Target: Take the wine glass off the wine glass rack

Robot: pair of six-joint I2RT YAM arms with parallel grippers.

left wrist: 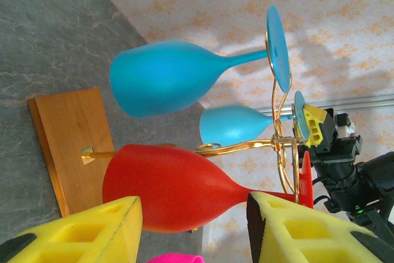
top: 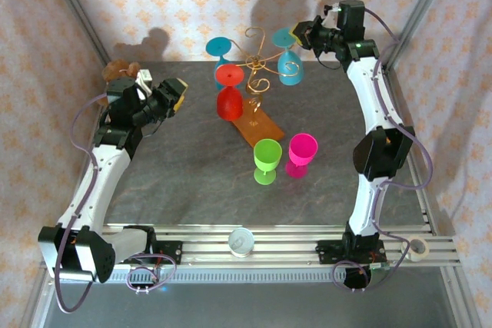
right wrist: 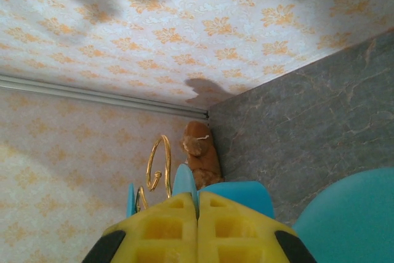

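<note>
Wine glass (top: 290, 71) pinched at its foot

Right hand (top: 305, 36) closed, seemingly on the blue foot's edge; stem and bowl hang downward from it on the wine glass rack (top: 257, 63). Left hand (top: 174, 96), half-open and empty, sits well apart.

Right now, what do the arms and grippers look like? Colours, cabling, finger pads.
The left arm and right arm have white link shells and black joint housings, with lilac cables looping alongside. The left gripper and right gripper have black bodies. Their fingers are yellow blocks with rectangular recesses and black patches at the outer corners.
</note>
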